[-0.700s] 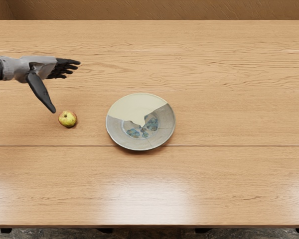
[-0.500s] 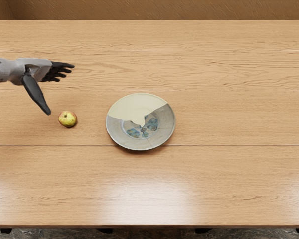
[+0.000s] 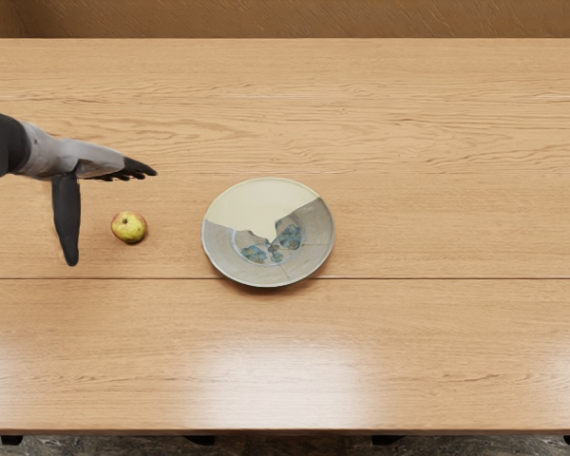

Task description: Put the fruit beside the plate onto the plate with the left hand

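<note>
On the left side of the wooden table (image 3: 408, 342), my left hand (image 3: 87, 161) hovers open and holds nothing. Fingers (image 3: 131, 171) are stretched out flat, pointing right, and the thumb (image 3: 66, 223) hangs straight down, its tip lower in the view than the fruit. The apple (image 3: 128, 226), yellow-green with a reddish blush, sits on the bare wood just right of that thumb and below my fingertips, untouched. To its right is the plate (image 3: 258, 201), round, cream across the top, grey with blue blotches lower down. The apple lies near the plate's left rim, apart from it, not on it. My arm comes in from the left edge.
</note>
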Controlling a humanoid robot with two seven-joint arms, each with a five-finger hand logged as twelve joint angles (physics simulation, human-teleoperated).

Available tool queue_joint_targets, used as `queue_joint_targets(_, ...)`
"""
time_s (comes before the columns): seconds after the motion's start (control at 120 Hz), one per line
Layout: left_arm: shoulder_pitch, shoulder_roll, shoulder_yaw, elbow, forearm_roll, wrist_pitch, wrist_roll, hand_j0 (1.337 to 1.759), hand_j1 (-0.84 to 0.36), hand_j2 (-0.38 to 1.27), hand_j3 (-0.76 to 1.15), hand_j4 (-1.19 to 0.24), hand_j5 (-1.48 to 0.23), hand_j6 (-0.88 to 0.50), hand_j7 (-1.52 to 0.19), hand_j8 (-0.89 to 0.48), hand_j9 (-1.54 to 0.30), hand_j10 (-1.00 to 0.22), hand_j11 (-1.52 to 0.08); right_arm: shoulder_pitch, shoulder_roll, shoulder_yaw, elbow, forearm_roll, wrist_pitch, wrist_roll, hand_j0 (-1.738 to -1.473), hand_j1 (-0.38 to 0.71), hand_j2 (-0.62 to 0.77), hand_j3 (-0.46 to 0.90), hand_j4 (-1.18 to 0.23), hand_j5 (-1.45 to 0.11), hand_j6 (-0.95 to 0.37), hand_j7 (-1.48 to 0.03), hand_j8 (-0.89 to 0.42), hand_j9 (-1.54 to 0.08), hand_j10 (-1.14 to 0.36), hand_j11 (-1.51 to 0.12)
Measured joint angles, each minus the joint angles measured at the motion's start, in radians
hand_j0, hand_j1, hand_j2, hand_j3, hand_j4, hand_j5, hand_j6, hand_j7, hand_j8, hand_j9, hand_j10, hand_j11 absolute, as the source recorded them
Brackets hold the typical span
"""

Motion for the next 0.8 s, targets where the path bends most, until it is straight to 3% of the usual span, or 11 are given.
queue_joint_targets(0.083,0.003,-0.117,0.005,-0.054,0.17,0.108,0.005,1.658,0.35,0.0,0.0,0.0,0.0,0.0,0.0,0.0,0.0,0.0,0.0,0.0,0.0,0.0,0.0,0.0,0.0,0.0,-1.658,-0.33,0.0,0.0,-0.01,-0.02,-0.01,-0.02,-0.01,-0.02,-0.01,-0.02)
queue_joint_targets(0.233,0.068,-0.126,0.014,-0.076,0.434,0.308,0.008,1.658,0.35,0.0,0.0,0.0,0.0,0.0,0.0,0.0,0.0,0.0,0.0,0.006,0.0,0.0,0.0,0.0,0.0,0.0,-1.658,-0.33,0.0,0.0,-0.01,-0.02,-0.01,-0.02,-0.01,-0.02,-0.01,-0.02)
queue_joint_targets(0.325,0.156,-0.142,0.016,-0.076,0.525,0.35,0.008,1.658,0.35,0.0,0.0,0.0,0.0,0.0,0.0,0.0,0.0,0.0,0.0,0.011,0.0,0.0,0.0,0.0,0.0,0.0,-1.658,-0.33,0.0,0.0,-0.01,-0.02,-0.01,-0.02,-0.01,-0.02,-0.01,-0.02)
queue_joint_targets(0.65,0.169,-0.162,0.115,-0.069,0.609,0.368,0.008,1.658,0.35,0.0,0.0,-0.01,0.0,-0.01,0.0,-0.01,0.0,0.0,0.0,0.027,0.0,0.001,0.0,0.0,0.0,0.0,-1.658,-0.33,0.0,0.0,-0.01,-0.02,-0.01,-0.02,-0.01,-0.02,-0.01,-0.02)
queue_joint_targets(0.8,0.17,-0.189,0.162,-0.033,0.642,0.369,0.008,1.658,0.35,0.0,0.0,-0.01,0.0,-0.01,0.0,-0.01,0.0,-0.01,0.0,0.029,0.0,0.0,0.0,0.0,0.0,0.0,-1.658,-0.33,0.0,0.0,-0.01,-0.02,-0.01,-0.02,-0.01,-0.02,-0.01,-0.02)
